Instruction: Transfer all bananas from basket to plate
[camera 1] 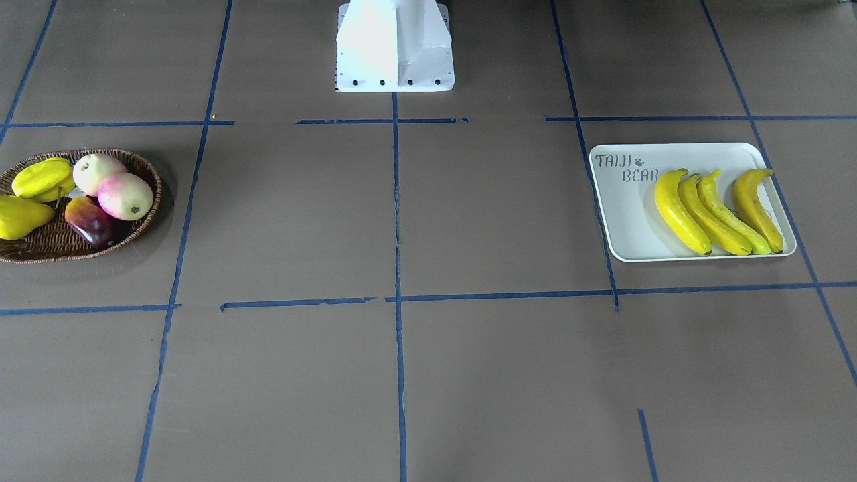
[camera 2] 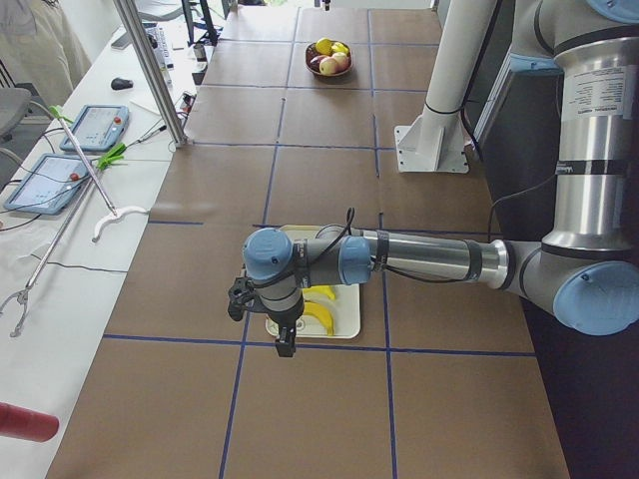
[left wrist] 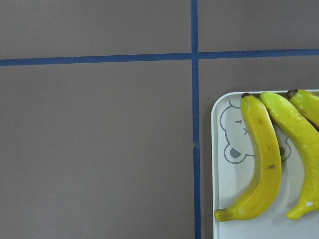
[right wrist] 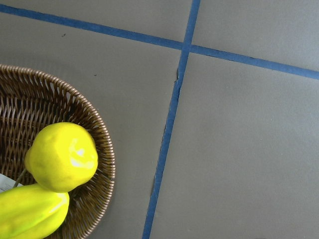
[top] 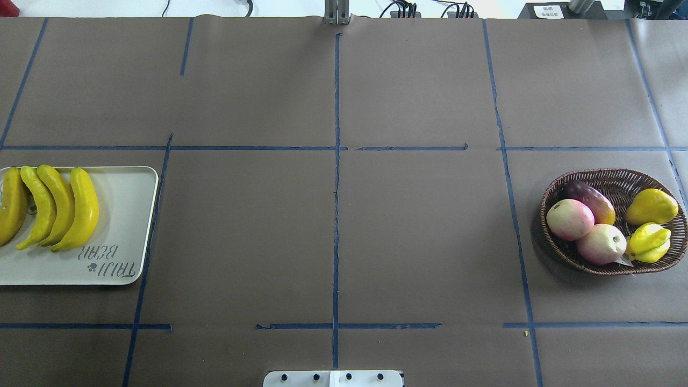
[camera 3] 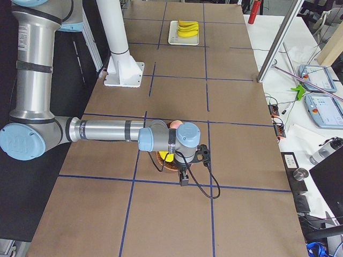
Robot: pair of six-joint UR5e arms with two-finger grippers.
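All four bananas (camera 1: 716, 213) lie side by side on the white plate (camera 1: 622, 221), on the left side of the worktop (camera 1: 469, 221). Basket (camera 1: 40, 246) sits well apart on the right, holding other fruit, a pear (camera 1: 20, 217) among them. Left claw (camera 2: 272, 321) hangs over the plate, right claw (camera 3: 185, 170) over the basket. Clenched or released: cannot tell for either.

Broad bare table (top: 419, 231) between plate (top: 126, 215) and basket (top: 618, 185); white base (top: 333, 379) at near edge.

Overhead, front views oppose, sharing plate (top: 129, 215), basket (top: 618, 183); wrist cameras look straight down, close.
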